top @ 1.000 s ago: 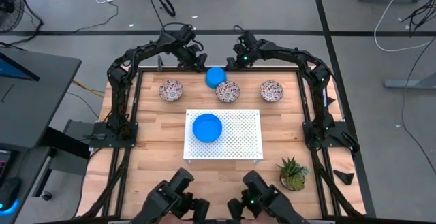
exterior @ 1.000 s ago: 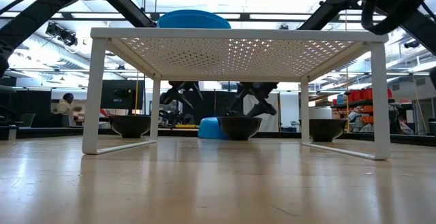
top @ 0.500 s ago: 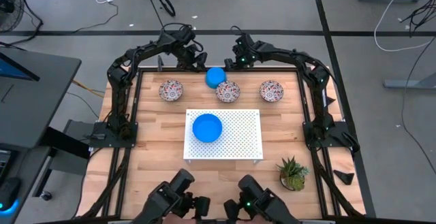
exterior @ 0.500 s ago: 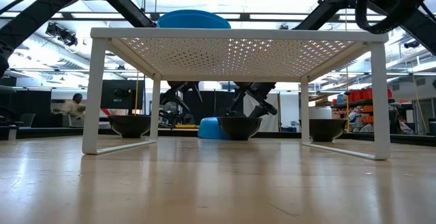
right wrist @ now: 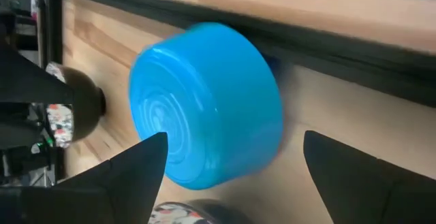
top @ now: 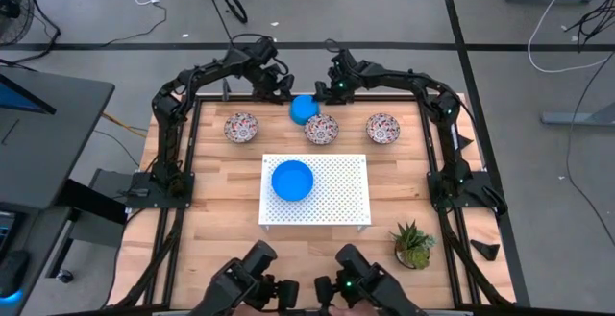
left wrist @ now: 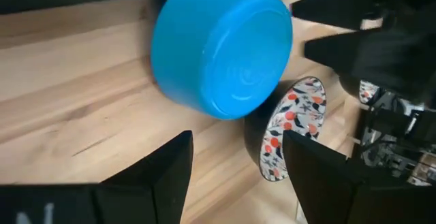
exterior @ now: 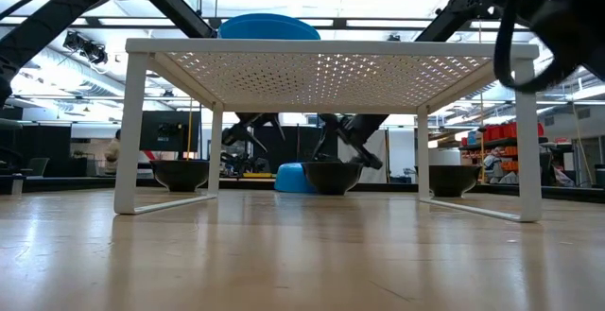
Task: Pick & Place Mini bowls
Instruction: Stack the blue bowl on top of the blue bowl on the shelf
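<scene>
Open, empty left gripper (top: 284,87) and right gripper (top: 325,89) flank overturned blue bowl (top: 304,109), seemingly touching floral bowl (top: 322,129)

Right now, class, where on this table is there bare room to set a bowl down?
Free: the wood left of the white board, and the near strip between it and the potted plant. Crowded: the far edge, where three patterned bowls, an overturned blue bowl and both grippers gather.

White perforated board (top: 332,191) mid-table, small potted plant (top: 413,244) near its corner, apart.
</scene>
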